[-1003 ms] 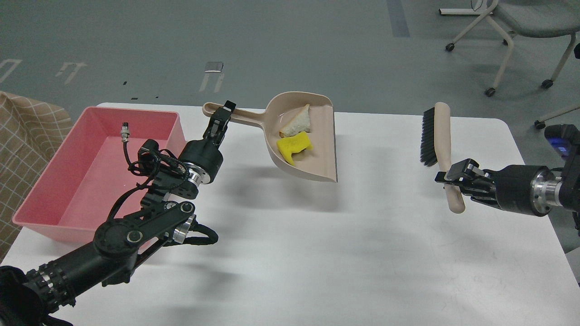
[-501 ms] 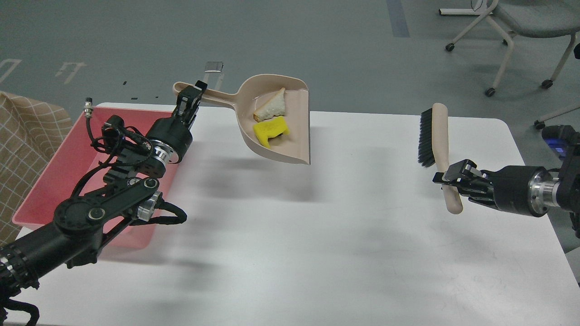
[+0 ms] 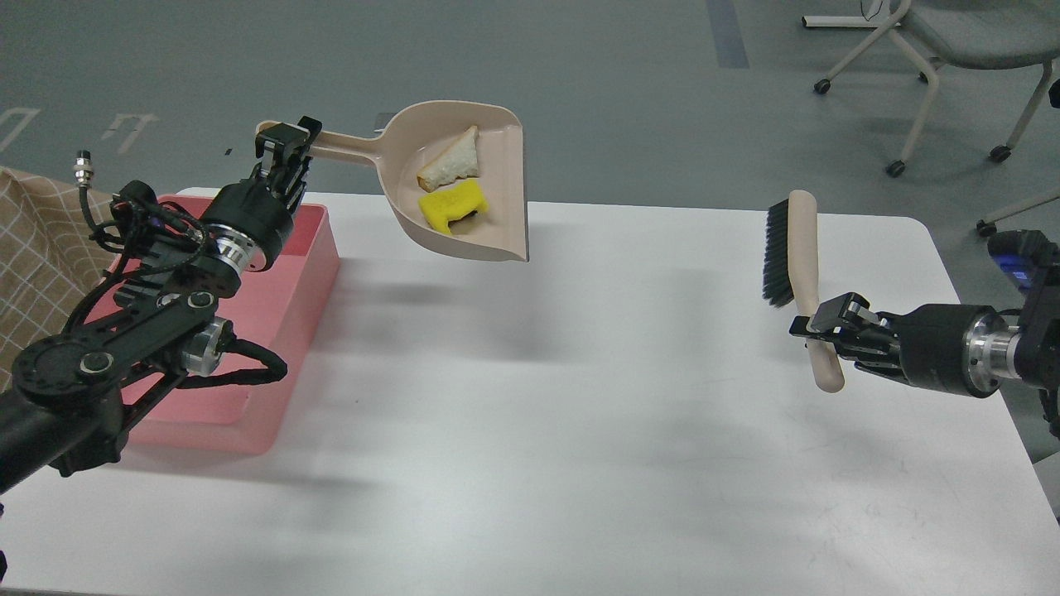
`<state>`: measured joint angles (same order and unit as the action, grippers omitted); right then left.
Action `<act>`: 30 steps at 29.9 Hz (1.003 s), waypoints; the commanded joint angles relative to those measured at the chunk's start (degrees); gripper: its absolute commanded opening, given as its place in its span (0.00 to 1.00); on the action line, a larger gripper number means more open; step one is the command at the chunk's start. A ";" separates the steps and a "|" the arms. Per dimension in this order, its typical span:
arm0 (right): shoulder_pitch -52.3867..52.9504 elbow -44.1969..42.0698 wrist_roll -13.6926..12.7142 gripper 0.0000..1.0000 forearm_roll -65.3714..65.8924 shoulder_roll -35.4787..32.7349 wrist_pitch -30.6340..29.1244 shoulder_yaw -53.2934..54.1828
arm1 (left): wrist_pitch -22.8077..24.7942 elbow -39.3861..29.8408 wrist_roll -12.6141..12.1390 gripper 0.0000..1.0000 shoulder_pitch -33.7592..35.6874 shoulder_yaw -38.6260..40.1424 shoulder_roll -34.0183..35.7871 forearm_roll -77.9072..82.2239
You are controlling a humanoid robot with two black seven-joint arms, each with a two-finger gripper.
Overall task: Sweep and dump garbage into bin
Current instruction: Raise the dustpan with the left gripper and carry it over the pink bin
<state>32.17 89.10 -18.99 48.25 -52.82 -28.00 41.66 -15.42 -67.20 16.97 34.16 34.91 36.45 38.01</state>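
My left gripper (image 3: pixel 286 147) is shut on the handle of the beige dustpan (image 3: pixel 501 190) and holds it in the air above the table's back edge. In the pan lie the garbage pieces: the triangular bread slice (image 3: pixel 451 163) and the yellow sponge chunk (image 3: pixel 451 207). The pink bin (image 3: pixel 286 285) stands at the table's left, mostly hidden behind my left arm; the pan hangs to its right. My right gripper (image 3: pixel 820 331) is shut on the handle of a brush (image 3: pixel 802 257) with black bristles, held upright at the right.
The white table (image 3: pixel 580 414) fills the middle. A checked beige cloth (image 3: pixel 37 232) lies left of the bin. An office chair (image 3: pixel 952 50) stands on the grey floor at the back right.
My left arm has lifted the dustpan with both pieces up and to the left, toward the bin. The right gripper and brush have hardly moved.
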 commanded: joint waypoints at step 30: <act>-0.44 -0.95 0.01 0.03 0.00 0.79 0.00 0.00 | 11.64 -0.39 0.35 0.00 -3.84 4.02 11.62 -5.49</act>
<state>31.70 88.26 -18.99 48.25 -52.35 -28.00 41.65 -4.78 -67.87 17.32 30.37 38.90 47.49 33.34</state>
